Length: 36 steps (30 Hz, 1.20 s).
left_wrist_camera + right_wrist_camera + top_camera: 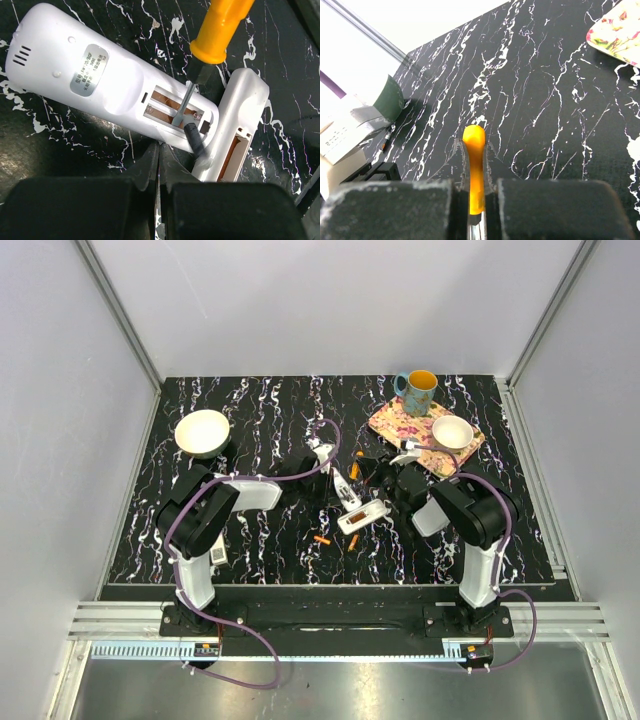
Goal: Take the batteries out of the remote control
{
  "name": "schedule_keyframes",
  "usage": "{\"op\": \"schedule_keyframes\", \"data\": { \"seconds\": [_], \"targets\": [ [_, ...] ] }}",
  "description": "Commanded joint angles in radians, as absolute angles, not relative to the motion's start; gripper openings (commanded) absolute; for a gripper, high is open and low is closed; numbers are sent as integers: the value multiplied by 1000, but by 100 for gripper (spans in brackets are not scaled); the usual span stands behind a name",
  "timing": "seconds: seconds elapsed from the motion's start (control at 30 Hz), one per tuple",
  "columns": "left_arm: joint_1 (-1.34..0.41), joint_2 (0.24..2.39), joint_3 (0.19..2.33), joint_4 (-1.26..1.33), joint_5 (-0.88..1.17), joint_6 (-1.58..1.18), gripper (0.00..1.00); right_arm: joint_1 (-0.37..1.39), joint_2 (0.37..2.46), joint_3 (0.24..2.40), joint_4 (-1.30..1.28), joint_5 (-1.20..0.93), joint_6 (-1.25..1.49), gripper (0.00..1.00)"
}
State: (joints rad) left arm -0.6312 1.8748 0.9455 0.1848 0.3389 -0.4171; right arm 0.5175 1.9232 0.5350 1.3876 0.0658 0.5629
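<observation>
The remote's [90, 75] open bay, orange-brown inside, lies just ahead of the left gripper [159, 155], pinched shut on nothing. Right gripper [474, 160] clamps the screwdriver [220, 27], its shaft dipping into that bay. Loose batteries [321, 539] lie on the table [250, 420].

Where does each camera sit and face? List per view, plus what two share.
Top external: above, behind the bases, looking down on the table; both arms show.
Left wrist: over the opened remote, looking down; its shut fingers below.
Right wrist: looking across the table; fingers clamp the screwdriver.
Shared: the screwdriver, in both wrist views.
</observation>
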Motion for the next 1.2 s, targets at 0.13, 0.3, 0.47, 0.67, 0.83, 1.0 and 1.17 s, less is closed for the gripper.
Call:
{"op": "schedule_keyframes", "data": {
  "seconds": [0.13,0.3,0.47,0.67,0.83,1.0,1.17],
  "targets": [
    [-623,1922,946,101,307,-397,0,535,1979,543,1540,37,690,0],
    [-621,1913,943,97,301,-394,0,535,1951,529,1534,49,664,0],
    [-614,1876,931,95,282,-385,1,535,1925,531,1532,43,644,0],
    [-604,1732,884,135,276,-383,31,535,1840,555,1481,17,606,0],
    [-601,1553,824,134,230,-380,54,535,1721,543,1419,18,552,0],
    [-601,1357,752,75,109,-382,71,535,1533,514,1309,17,506,0],
    [-603,1175,709,-110,-107,-426,77,535,1298,469,1123,29,443,0]
  ]
}}
